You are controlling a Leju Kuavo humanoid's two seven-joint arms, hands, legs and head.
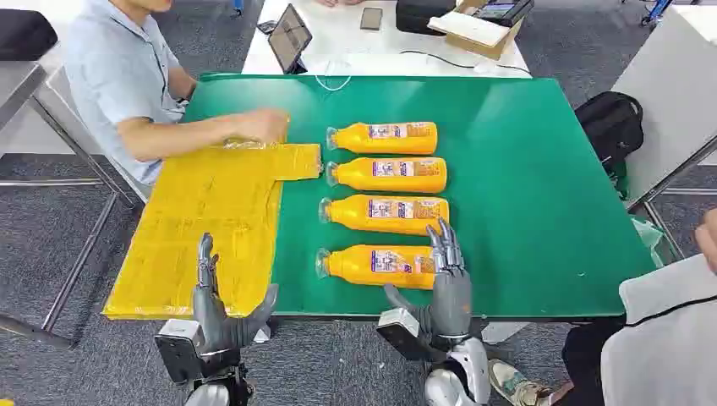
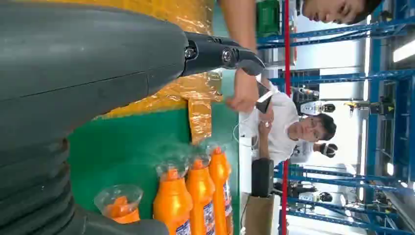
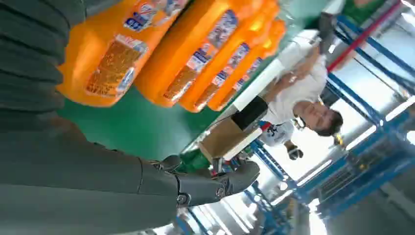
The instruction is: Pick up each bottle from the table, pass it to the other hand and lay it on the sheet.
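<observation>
**Four bottles in a row, both hands empty at the near edge**

The green table (image 1: 524, 169) has a smooth, glossy top. Its right half is bare green surface, well apart from everything else. Four orange plastic bottles lie on their sides in a column near the middle, clear caps pointing toward the sheet, printed labels up: the nearest bottle (image 1: 376, 266), the second bottle (image 1: 385, 212), the third bottle (image 1: 386, 173) and the farthest bottle (image 1: 382, 137). Narrow green gaps separate them.

The yellow sheet (image 1: 203, 228) is crinkled and glossy, an L-shaped piece covering the table's left part and hanging slightly past the left and near edges. A strip of green lies between its right edge and the bottle caps. A person's hand (image 1: 264, 125) rests on the sheet's far edge.

The right hand (image 1: 446, 279) stands upright at the near edge, fingers apart and straight, just beside the base of the nearest bottle, holding nothing. The left hand (image 1: 216, 300) is raised over the sheet's near edge, fingers spread, empty.
</observation>
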